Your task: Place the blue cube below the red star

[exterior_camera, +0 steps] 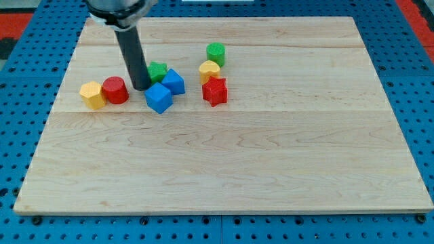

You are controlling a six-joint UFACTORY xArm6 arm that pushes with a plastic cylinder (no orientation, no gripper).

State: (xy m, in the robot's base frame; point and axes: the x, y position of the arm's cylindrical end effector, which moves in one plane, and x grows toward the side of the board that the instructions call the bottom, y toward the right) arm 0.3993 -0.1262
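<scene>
on the board, my tip (jawless rod) touches one of two blue blocks.

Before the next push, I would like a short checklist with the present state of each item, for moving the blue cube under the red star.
1. My tip beside the blue cube, on its left: ok.
2. Blue cube below the red star: not ok, it lies to the star's left.
3. Board below the star free: ok.
4. Second blue block apart from the cube: not ok, they touch.
5. Tip actually touching the cube: cannot tell.
</scene>
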